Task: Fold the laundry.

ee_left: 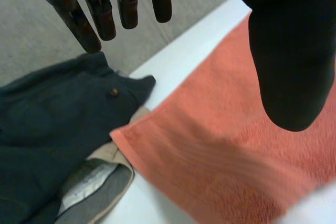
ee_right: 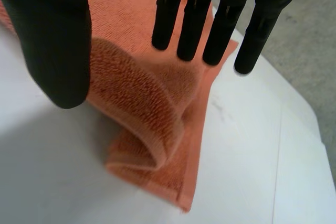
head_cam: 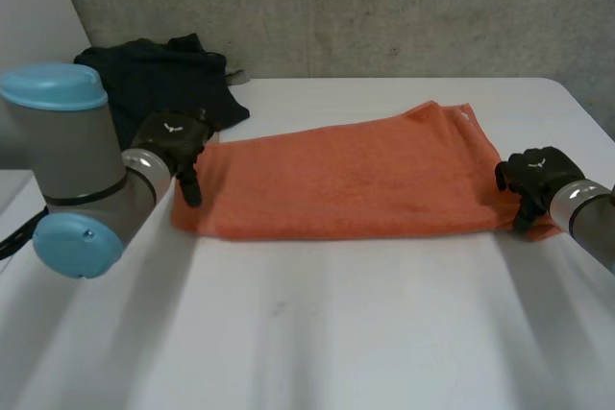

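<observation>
White desk [head_cam: 317, 333] takes up most of what I can see, backed by a grey concrete wall [head_cam: 384, 7]. Across the desk's far half lies the orange towel [head_cam: 346, 180], a long folded strip stretching from one arm to the other. Behind the towel's left end sits a heap of dark clothing [head_cam: 154, 84], right up against the towel's corner, with a paler beige-and-grey garment [ee_left: 100, 182] poking out from under it.

At one side the left arm [head_cam: 67, 170] comes in (grey, with light-blue caps), and the right arm [head_cam: 591, 213] comes in at the other. At the towel's left end is the left robot hand [head_cam: 178, 146], its fingers straight and held well apart from the thumb, with nothing in its grasp. I cannot tell whether a fingertip touches the cloth. The right robot hand [head_cam: 533, 180] is at the towel's right end, by the near corner. Its fingers are partly curled and its thumb is set apart. Beneath its palm the towel's end bulges up in a loose roll, not clamped. Smallest of all, a little brown button [ee_left: 113, 92] shows on the dark clothing
</observation>
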Robot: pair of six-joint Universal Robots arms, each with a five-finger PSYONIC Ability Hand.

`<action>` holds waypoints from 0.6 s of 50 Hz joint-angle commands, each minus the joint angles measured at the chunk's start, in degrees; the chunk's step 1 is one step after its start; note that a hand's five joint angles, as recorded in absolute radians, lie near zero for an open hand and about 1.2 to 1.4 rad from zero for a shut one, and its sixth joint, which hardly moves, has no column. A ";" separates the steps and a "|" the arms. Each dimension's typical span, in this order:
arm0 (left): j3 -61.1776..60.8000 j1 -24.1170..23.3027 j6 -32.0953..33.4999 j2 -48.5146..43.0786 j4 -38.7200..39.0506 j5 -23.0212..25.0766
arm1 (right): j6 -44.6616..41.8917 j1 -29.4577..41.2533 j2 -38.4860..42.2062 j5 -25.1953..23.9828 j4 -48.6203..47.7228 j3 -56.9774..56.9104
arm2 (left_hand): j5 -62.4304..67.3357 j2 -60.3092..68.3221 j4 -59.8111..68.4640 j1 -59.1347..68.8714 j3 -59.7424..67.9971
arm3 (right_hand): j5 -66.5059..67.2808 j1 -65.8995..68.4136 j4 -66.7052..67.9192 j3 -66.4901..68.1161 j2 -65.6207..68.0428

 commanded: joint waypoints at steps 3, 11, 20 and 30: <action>2.18 -0.66 3.57 -5.44 -2.74 0.56 | 0.66 0.19 2.45 -0.40 -5.73 0.00 | 2.71 3.34 3.40 4.15 3.25 | 23.68 23.91 23.97 23.98 23.73; 4.11 -1.10 4.89 -9.04 -5.99 0.91 | 0.92 0.55 1.84 -0.48 -4.41 0.35 | 10.43 11.07 11.12 11.87 10.98 | 41.72 41.94 42.00 42.02 41.77; 8.95 -1.63 9.28 -13.35 -6.08 -2.51 | 1.10 1.34 -0.01 -0.57 -0.11 1.32 | 67.28 67.91 67.97 68.71 67.82 | 41.72 41.94 42.00 42.02 41.77; 6.76 -1.01 6.65 -3.53 -8.71 -1.91 | 2.06 1.34 -10.64 -1.80 10.08 2.55 | 67.29 67.92 67.97 68.72 67.83 | 41.72 41.94 42.00 42.02 41.77</action>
